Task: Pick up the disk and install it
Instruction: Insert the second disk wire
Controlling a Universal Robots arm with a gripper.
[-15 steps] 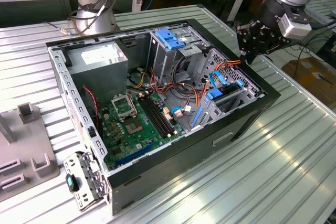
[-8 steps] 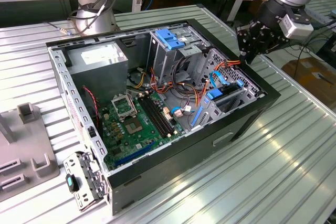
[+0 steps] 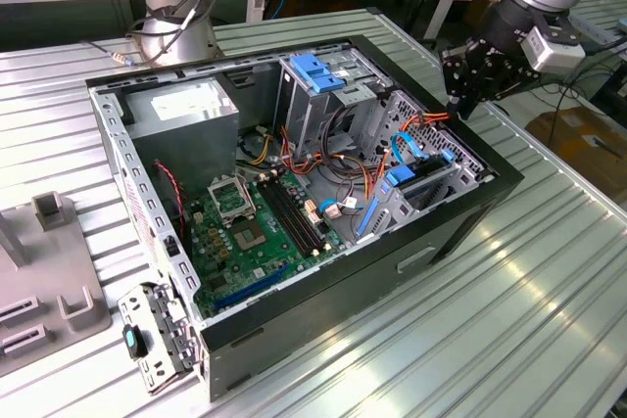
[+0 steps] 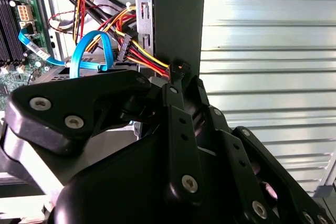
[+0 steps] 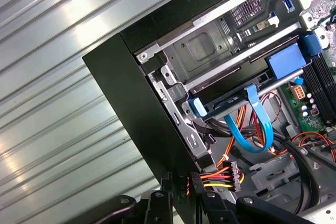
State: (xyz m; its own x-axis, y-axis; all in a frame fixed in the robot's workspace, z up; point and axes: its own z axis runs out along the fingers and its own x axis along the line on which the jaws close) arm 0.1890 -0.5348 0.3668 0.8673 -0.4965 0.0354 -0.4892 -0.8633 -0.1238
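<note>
1. At the far left of the exterior view, a grey fixture point(image 3: 59, 281) stands on the ribbed metal table point(image 3: 509, 310)
2. Right of it, filling the middle of the frame, lies the open computer case point(image 3: 323, 296), with a silver power supply point(image 3: 186, 110) in its upper-left part and the green motherboard point(image 3: 255, 232) below that
3. At upper centre of the frame we see the tall metal drive cage point(image 3: 313, 105), topped by a blue latch point(image 3: 318, 70)
4. The disk point(image 3: 428, 183) sits right of centre, seated in a bay at the case's right end, its blue carrier rail towards us and a blue cable point(image 3: 402, 149) looping just above it; in the first wrist view the disk point(image 5: 236, 85) lies behind the case's metal frame
5. At the upper right of the frame the gripper point(image 3: 460, 105) hangs above the case's right-hand wall, near the orange and red wires point(image 3: 431, 119)
6. In the first wrist view the jaws of the gripper point(image 5: 180, 178) stand a little apart with coloured wires and the dark case edge showing between them
</note>
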